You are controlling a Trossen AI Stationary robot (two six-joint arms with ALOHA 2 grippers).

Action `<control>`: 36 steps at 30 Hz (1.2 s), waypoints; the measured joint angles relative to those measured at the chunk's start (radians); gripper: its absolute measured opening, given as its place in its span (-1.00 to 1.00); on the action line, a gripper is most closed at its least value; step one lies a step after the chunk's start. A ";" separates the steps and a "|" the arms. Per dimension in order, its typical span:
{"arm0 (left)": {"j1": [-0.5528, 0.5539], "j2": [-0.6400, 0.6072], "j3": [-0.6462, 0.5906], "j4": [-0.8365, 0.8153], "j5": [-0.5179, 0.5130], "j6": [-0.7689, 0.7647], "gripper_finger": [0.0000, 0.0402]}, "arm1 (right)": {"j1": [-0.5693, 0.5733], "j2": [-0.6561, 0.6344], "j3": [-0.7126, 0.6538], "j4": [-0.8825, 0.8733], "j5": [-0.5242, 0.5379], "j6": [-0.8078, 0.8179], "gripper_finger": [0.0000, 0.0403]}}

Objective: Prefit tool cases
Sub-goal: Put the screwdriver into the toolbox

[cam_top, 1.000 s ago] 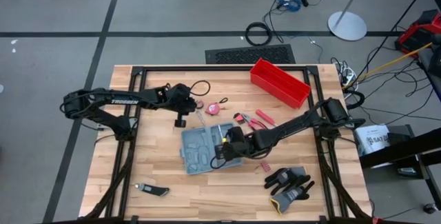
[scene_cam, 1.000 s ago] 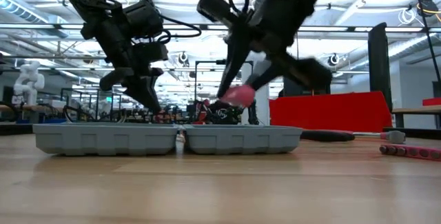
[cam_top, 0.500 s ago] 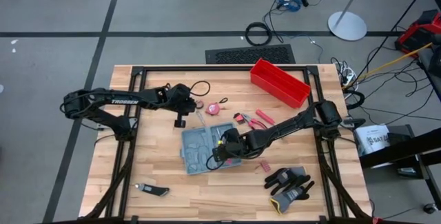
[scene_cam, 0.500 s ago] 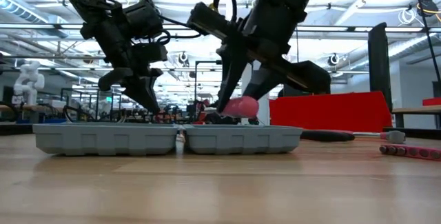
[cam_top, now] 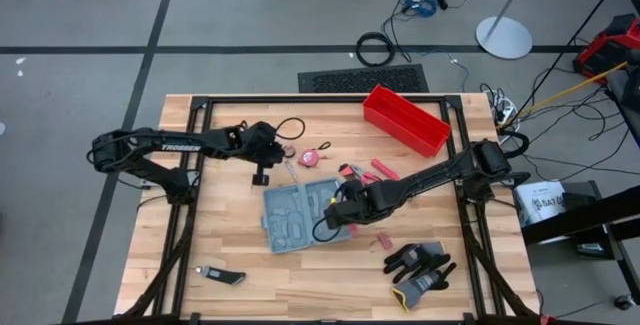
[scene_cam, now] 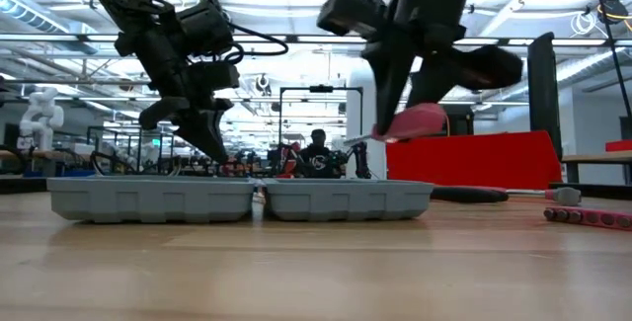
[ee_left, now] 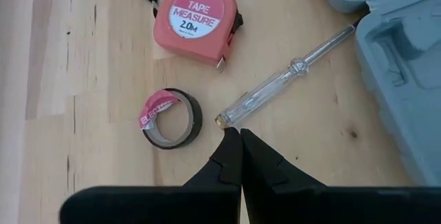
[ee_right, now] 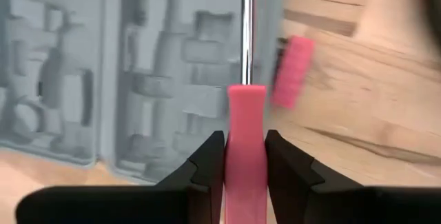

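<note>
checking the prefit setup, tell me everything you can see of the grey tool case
The tool case is a grey-blue plastic case lying fully open and flat on the wooden table, near its middle. Its two hinged halves sit side by side, edges meeting at a centre seam. The inside is grey moulded plastic with tool-shaped slots, which look empty. The right gripper holds a pink-handled screwdriver above its right half, not touching it. A clear-handled screwdriver lies beside it on the table.

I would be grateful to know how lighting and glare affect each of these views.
Low view: ceiling lights behind silhouette both arms above the open grey-blue plastic tool case. High view: even light on the wooden table. Left wrist view: the clear-handled screwdriver glints. Right wrist view: glare along the shaft of the pink-handled metal tool.
</note>
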 joint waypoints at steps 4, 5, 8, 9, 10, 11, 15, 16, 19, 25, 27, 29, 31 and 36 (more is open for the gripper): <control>0.000 0.000 0.000 -0.004 0.003 0.000 -0.99 | 0.000 -0.001 0.000 -0.030 -0.002 0.012 -0.63; 0.000 0.000 0.000 -0.006 0.003 0.000 -0.99 | 0.000 0.001 0.000 -0.025 -0.002 0.012 -0.63; 0.000 0.000 0.000 -0.006 0.004 -0.001 -0.99 | 0.000 0.007 0.000 -0.016 -0.002 0.011 -0.63; 0.000 0.000 0.000 -0.005 0.004 -0.001 -0.99 | 0.000 0.007 0.000 -0.014 0.000 0.011 -0.63; 0.000 0.000 0.000 -0.005 0.004 -0.001 -0.99 | -0.001 0.007 0.000 -0.007 0.002 0.011 -0.63; 0.000 0.000 0.000 -0.006 0.004 -0.001 -0.99 | -0.001 0.007 0.000 -0.003 0.003 0.011 -0.63; 0.000 0.000 0.000 -0.006 0.004 -0.003 -0.99 | -0.002 0.020 0.000 0.009 0.008 0.011 -0.63; 0.000 0.000 0.000 -0.006 0.004 -0.003 -0.99 | -0.002 0.028 0.000 0.014 0.008 0.010 -0.63; 0.000 0.000 0.000 -0.006 0.004 -0.003 -0.99 | -0.004 0.042 0.000 0.031 0.025 0.006 -0.63; 0.000 0.000 0.000 -0.006 0.004 -0.003 -0.99 | -0.022 0.043 0.000 0.049 0.035 -0.028 -0.63; 0.000 0.000 0.000 -0.006 0.004 -0.003 -0.99 | -0.026 0.043 0.000 0.051 0.035 -0.034 -0.63; 0.000 0.000 0.000 -0.006 0.004 -0.003 -0.99 | -0.028 0.043 0.000 0.051 0.035 -0.037 -0.63; 0.000 0.000 0.000 -0.007 0.004 -0.003 -0.99 | -0.028 0.043 0.000 0.051 0.035 -0.037 -0.63; 0.000 0.000 -0.013 0.002 0.004 -0.006 -0.99 | -0.028 0.052 0.000 0.057 0.031 -0.030 -0.63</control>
